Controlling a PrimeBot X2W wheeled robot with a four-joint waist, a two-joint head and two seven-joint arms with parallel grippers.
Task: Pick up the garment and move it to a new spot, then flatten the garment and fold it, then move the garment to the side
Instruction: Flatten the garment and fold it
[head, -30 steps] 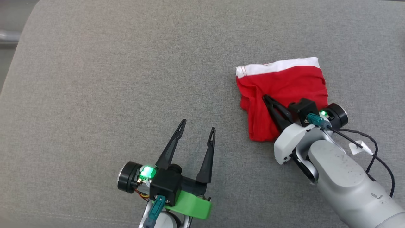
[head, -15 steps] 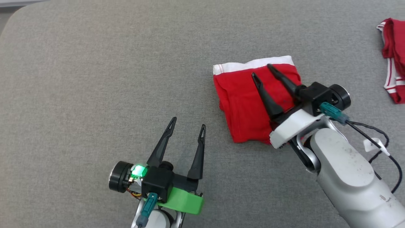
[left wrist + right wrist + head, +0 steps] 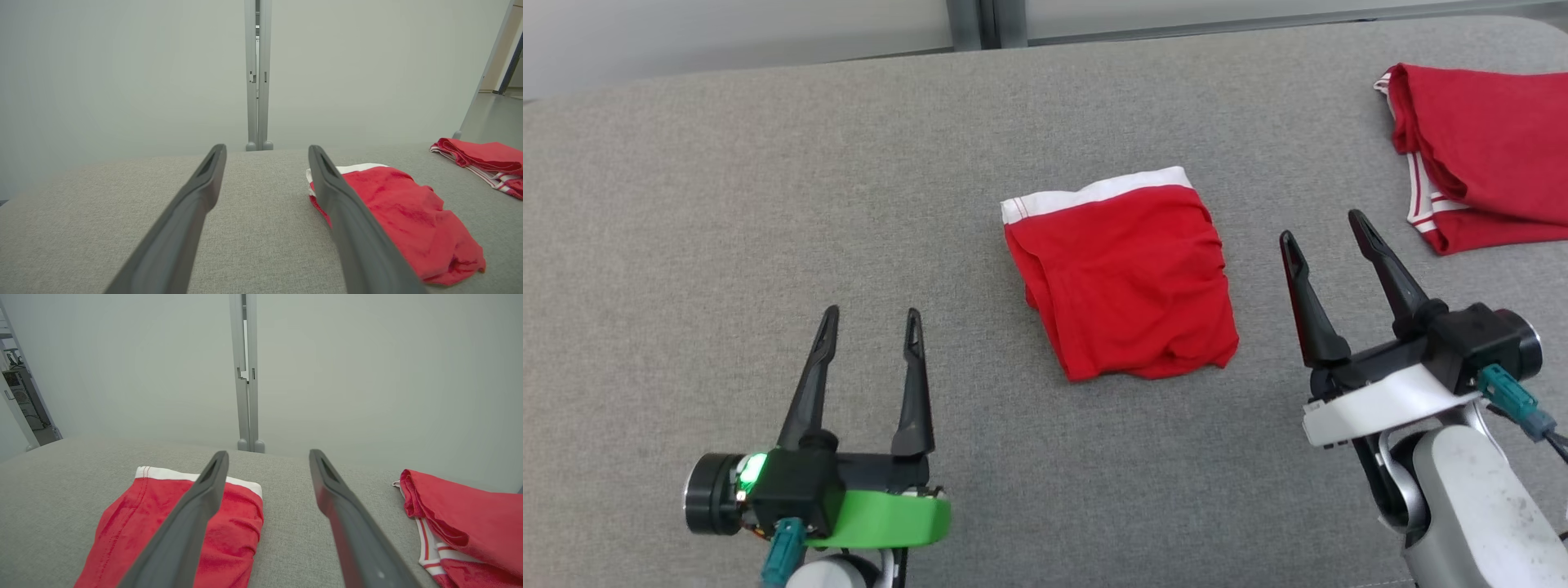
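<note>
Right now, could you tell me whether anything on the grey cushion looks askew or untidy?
Only mildly: the folded red garment lies tilted, its white waistband slanting, and its lower edge is bunched, with layers peeking out on the left. A second red garment lies folded at the far right.

Cushion point(image 3: 768, 204): grey woven cloth cover, matt, fine rough weave.
Garment point(image 3: 1127, 286): soft red knit cloth, matt, creased. Its waistband point(image 3: 1094, 193) is white, smoother, with a stitched edge.
Second red garment point(image 3: 1486, 139): the same kind of cloth, with white-striped trim.
Left claw point(image 3: 872, 312): dark plastic fingers, matt, smooth. Green mount point(image 3: 882, 518) is plastic with a slight sheen.
Right claw point(image 3: 1321, 225): the same dark matt fingers. White mount point(image 3: 1380, 404) is plastic.
Right forearm point(image 3: 1478, 506): pale smooth shell, scuffed and speckled.
Wall panels point(image 3: 122, 73): pale, smooth, matt.
Post point(image 3: 256, 73): grey, looks like metal.
</note>
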